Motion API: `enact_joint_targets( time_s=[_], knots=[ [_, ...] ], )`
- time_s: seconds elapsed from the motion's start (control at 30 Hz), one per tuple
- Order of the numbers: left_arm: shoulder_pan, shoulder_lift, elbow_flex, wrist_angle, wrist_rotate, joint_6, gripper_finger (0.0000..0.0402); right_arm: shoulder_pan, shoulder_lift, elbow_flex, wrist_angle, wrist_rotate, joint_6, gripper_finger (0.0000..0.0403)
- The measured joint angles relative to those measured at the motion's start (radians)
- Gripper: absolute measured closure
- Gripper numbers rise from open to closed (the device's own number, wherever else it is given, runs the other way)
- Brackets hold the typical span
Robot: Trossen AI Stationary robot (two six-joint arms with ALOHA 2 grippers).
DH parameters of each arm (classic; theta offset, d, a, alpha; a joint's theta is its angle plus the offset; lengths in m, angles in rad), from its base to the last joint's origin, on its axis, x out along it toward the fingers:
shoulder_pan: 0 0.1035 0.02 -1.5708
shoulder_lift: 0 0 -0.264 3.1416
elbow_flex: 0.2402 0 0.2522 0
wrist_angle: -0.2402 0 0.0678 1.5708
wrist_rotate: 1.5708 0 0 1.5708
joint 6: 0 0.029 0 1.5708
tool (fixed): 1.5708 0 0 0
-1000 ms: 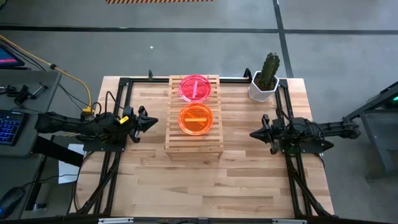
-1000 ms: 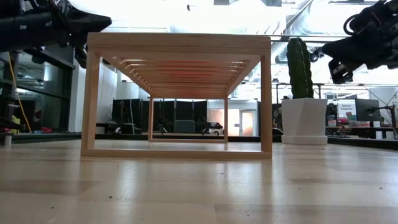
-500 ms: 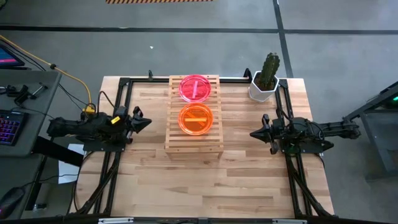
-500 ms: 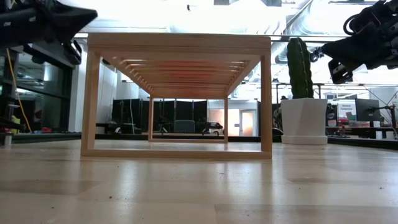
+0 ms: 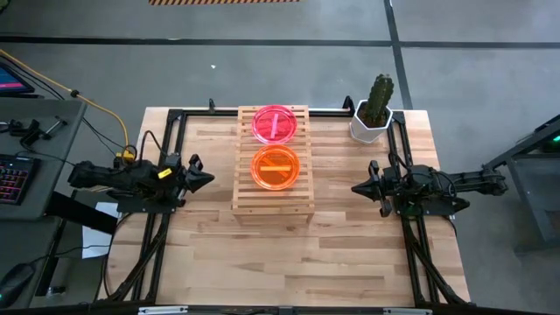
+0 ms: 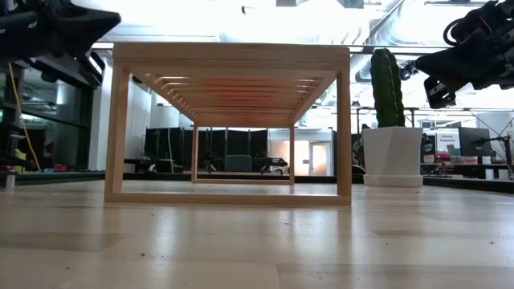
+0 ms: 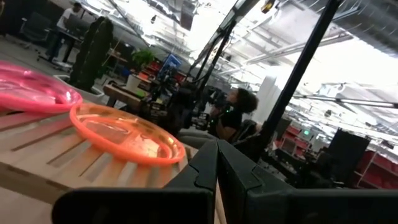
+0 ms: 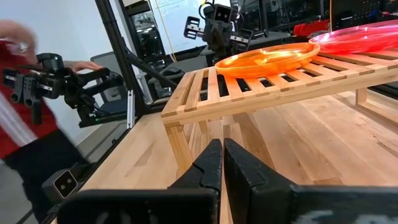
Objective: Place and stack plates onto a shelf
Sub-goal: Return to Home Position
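Observation:
A light wooden slatted shelf [image 5: 273, 166] stands on the table's far middle. On its slats rest a neon pink plate [image 5: 275, 123] at the far end and an orange plate [image 5: 276, 168] nearer. Both show in the left wrist view as the orange plate [image 7: 124, 133] and the pink plate [image 7: 34, 93], and in the right wrist view as the orange plate [image 8: 268, 59] and the pink plate [image 8: 360, 36]. My left gripper [image 5: 210, 178] hovers shut, left of the shelf. My right gripper [image 5: 355, 188] hovers shut, right of the shelf. Neither holds anything.
A potted cactus in a white pot [image 5: 374, 112] stands at the table's far right corner. A black frame [image 5: 175, 118] runs along the table's edges. A person in red [image 8: 18, 112] shows beyond the table in the right wrist view. Bare wood lies nearer than the shelf.
My left gripper has drawn back toward the table's left edge, away from the shelf, staying shut. The plates and the shelf have kept still.

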Motion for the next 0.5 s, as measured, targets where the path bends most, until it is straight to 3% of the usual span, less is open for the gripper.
enact_joint_targets(
  time_s=[0.5],
  knots=[
    [0.027, 0.001, 0.0, -0.008, 0.0, 0.0, 0.0401, 0.0, 0.0, 0.0, 0.0, 0.0, 0.0, 0.0402]
  ],
)
